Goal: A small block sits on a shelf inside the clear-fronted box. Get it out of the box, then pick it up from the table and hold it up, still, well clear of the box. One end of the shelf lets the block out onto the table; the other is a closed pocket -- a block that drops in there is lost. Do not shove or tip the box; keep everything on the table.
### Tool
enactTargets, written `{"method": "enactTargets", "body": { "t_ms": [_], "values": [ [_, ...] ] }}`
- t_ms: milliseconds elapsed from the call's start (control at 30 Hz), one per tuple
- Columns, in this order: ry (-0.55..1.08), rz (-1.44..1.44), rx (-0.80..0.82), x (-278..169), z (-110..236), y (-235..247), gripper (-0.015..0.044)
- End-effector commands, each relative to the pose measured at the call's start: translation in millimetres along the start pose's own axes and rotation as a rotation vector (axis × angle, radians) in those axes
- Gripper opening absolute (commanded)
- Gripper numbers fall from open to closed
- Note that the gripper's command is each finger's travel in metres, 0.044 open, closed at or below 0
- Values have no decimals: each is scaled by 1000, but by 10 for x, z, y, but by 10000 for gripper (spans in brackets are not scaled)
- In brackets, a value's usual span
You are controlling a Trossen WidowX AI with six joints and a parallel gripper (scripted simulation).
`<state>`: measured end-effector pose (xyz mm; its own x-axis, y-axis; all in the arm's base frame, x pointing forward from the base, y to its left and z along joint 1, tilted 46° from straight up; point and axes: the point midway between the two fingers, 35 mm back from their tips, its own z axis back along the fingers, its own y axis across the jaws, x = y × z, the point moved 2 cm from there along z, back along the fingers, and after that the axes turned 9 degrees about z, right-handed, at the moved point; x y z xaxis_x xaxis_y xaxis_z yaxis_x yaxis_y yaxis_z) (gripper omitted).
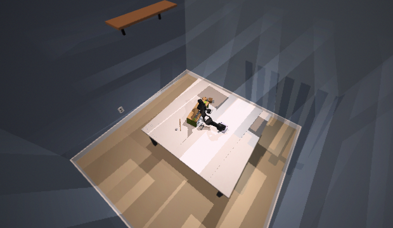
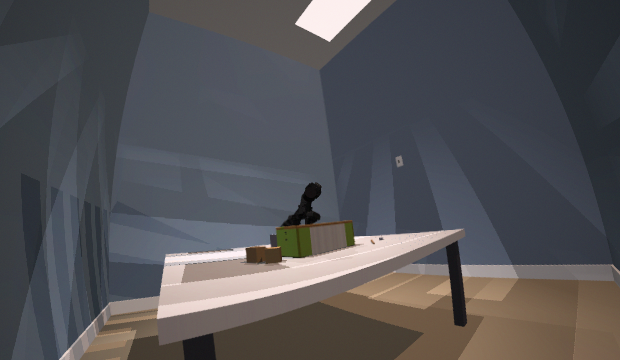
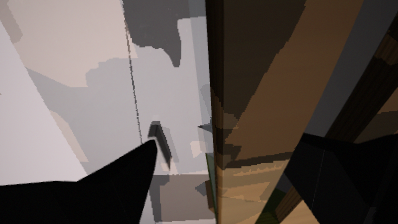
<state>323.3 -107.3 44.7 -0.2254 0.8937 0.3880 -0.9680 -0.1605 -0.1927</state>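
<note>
The box point(image 1: 194, 116) is long and brown with green ends and stands on the white table next to my arm point(image 1: 205, 114). The exterior view shows its striped side point(image 2: 315, 238), with the arm point(image 2: 306, 206) rising behind it. In the wrist view my gripper point(image 3: 209, 137) is open and close over the box's brown top edge point(image 3: 250, 100), with one finger on the table side and one over the box. Nothing is held. I cannot see the small block in any view.
A small brown box point(image 2: 263, 254) lies off one end of the long box. A thin stick point(image 1: 180, 124) and a tiny piece point(image 1: 176, 128) lie off the other end. A small dark piece sits on the table by my left finger.
</note>
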Motion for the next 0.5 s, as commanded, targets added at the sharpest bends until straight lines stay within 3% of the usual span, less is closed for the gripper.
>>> {"method": "enactTargets", "body": {
  "t_ms": [0,467],
  "values": [
    [-3,1,9,-100,-65,26,400],
    [-1,1,9,-447,-189,82,400]
  ]
}}
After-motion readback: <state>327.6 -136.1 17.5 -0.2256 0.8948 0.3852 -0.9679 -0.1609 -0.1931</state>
